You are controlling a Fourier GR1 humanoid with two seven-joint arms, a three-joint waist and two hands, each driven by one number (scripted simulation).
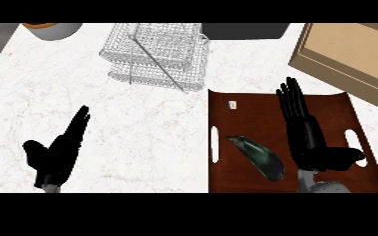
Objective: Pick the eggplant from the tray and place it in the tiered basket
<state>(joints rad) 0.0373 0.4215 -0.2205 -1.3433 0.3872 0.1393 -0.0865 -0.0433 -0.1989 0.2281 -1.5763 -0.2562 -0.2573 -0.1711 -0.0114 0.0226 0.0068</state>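
eggplant lies just left of right hand on tray, long axis diagonal; fingers straight and together, holding nothing. we judge this hand the nearer.

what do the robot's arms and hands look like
Both the left hand and right hand are black, with long slim fingers and a shorter thumb. Each joins a rounded light grey forearm at the view's lower edge. No cables or markings show.

One eggplant, one tray, one basket
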